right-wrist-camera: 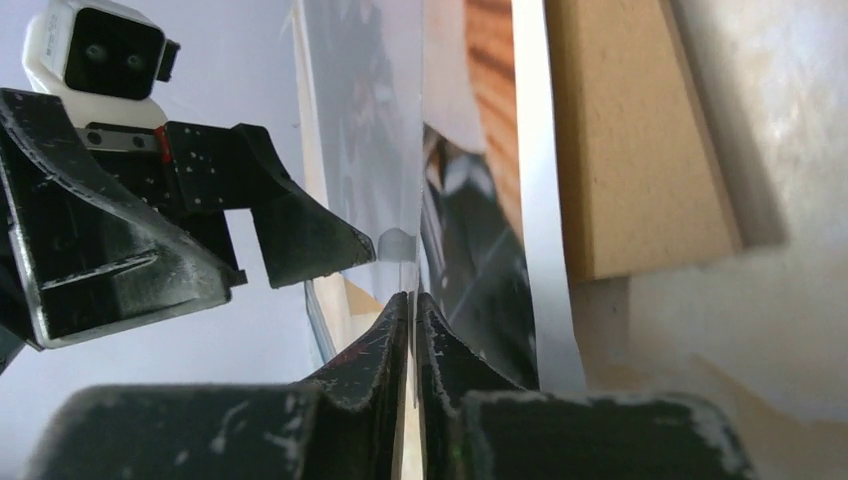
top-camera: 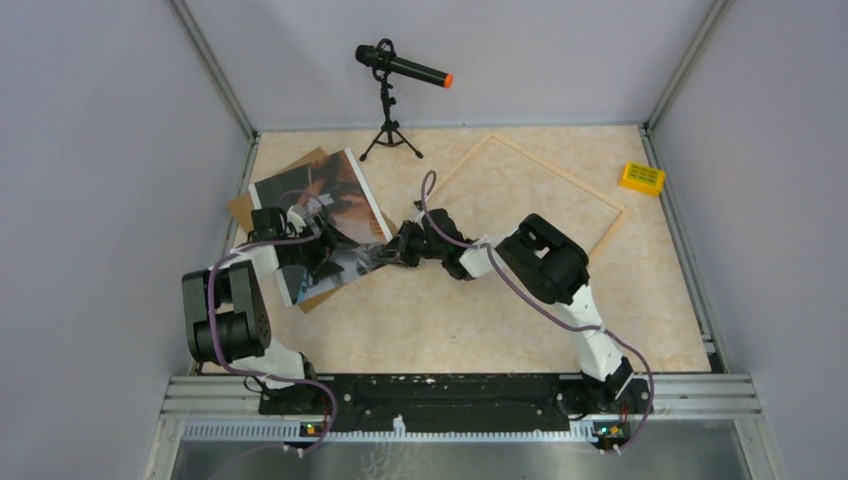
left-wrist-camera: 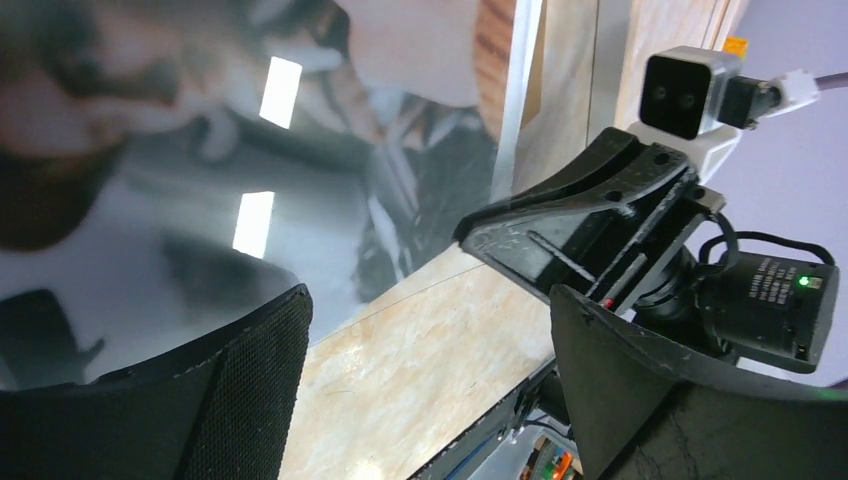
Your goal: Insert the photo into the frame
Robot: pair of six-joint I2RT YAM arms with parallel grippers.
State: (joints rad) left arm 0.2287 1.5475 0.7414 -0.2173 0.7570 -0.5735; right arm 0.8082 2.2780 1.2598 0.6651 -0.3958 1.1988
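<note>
Top external view shows the photo (top-camera: 335, 200) at the left part of the table (top-camera: 420, 320). It rests on a brown backing board (top-camera: 241, 210) whose corners come out from under it. The frame (top-camera: 560, 174) of pale wood lies flat further right, turned like a diamond, apart from the photo, and the table surface is visible inside its rails. The right gripper (top-camera: 383, 253) reaches to the right edge of the photo, between photo and frame.

In the right wrist view its two fingers (right-wrist-camera: 385, 335) are pressed together on a thin edge to the left of the white border of the photo, and this edge stands up from the table, with the backing board lying beside it.

In the left wrist view the left gripper (left-wrist-camera: 430, 310) has its fingers (left-wrist-camera: 255, 350) spread wide over the glossy dark print and the table beside it. If a finger touches the print, I cannot tell. The right gripper is just in front of it.

A microphone on a tripod (top-camera: 392, 90) stands at the far wall, and a small yellow block (top-camera: 641, 177) lies near the right wall.
</note>
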